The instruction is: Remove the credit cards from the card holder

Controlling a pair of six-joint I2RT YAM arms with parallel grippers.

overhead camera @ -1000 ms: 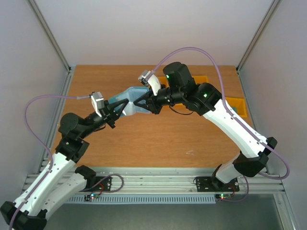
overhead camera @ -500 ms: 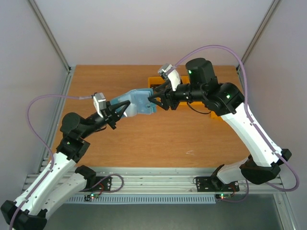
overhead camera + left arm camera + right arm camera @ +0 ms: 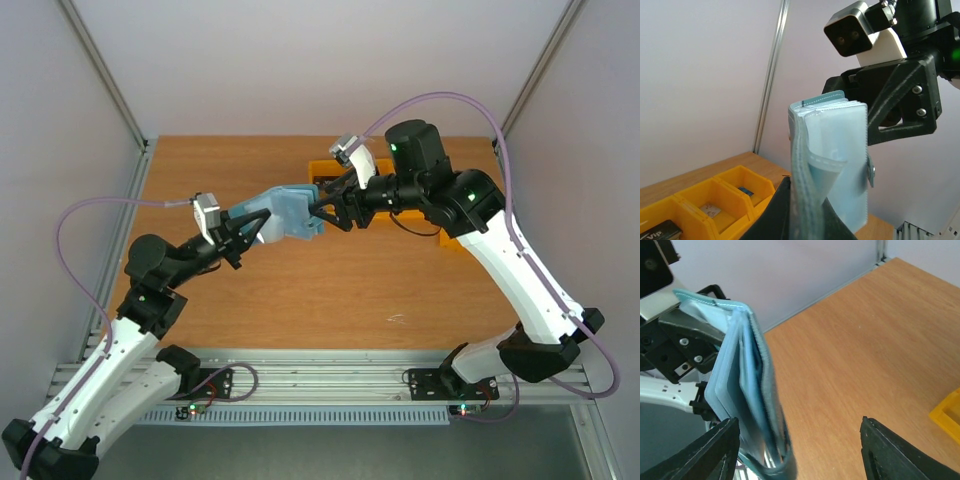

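Card holder (image 3: 290,213) hangs in the air over the brown counter (image 3: 300,290), a little above the middle of the top view; it does not touch the wood; the left fingers (image 3: 242,234) are closed tight on its left end and hold it up; the right fingers (image 3: 335,211) are at its right end, spread wide and not pinching it; a yellow bin (image 3: 318,168) sits on the counter just behind them.

From the left wrist, the card holder (image 3: 840,150) stands on edge in the middle of the frame; it is teal-blue and folded, with a few thin pale layers side by side at its top; its bottom goes down into the dark left fingers (image 3: 775,222) at the lower edge; the black right fingers are just behind it, in the upper right; more yellow bins (image 3: 695,200) sit in the lower left, and the small things in them are too small to name.

From the right wrist, the card holder (image 3: 735,375) fills the left half; the right fingers (image 3: 715,450) are two dark shapes near the lower corners, far apart; the holder's bottom edge is close beside the left-hand one; bare counter shows between it and the other one.

I cannot tell the credit cards from the holder's own layers.
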